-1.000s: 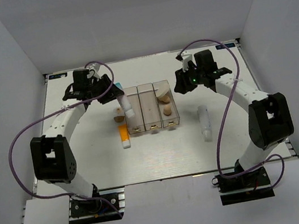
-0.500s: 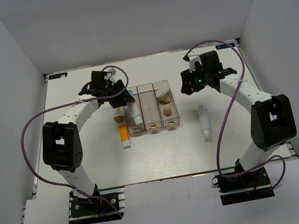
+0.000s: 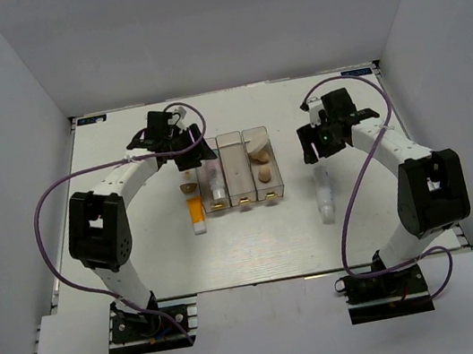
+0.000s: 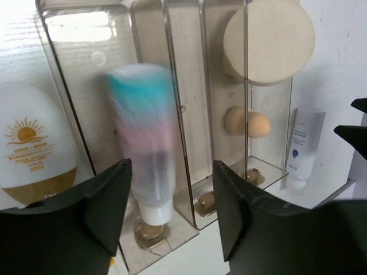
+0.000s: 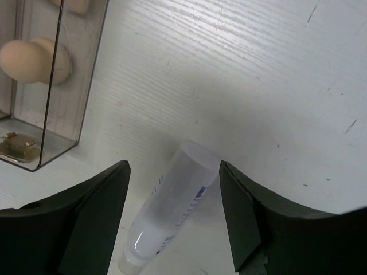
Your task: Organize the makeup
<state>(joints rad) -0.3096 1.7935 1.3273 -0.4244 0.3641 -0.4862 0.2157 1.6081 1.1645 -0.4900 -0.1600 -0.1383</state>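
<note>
The pink-blue gradient tube (image 4: 143,132) is settling lengthwise, cap toward the near end, in the left compartment of the clear box (image 3: 234,164), blurred by motion. My left gripper (image 4: 172,206) is open just above it, and neither finger touches the tube. The orange tube (image 3: 195,213) lies on the table left of the box, with a white and gold-brown sunscreen bottle beside it. The right compartment holds the round puff (image 3: 256,145) and a sponge (image 3: 264,173). My right gripper (image 5: 175,212) hangs open over the plain white tube (image 5: 172,200), which lies flat on the table right of the box.
The box's middle compartment holds nothing. Gold latches sit on the box's near end (image 4: 150,232). White walls enclose the table on three sides. Both arms' purple cables loop over the table's outer sides.
My left gripper opened and let go of the gradient tube, which dropped into the left compartment. My right gripper moved away from the box to above the plain white tube and opened wider.
</note>
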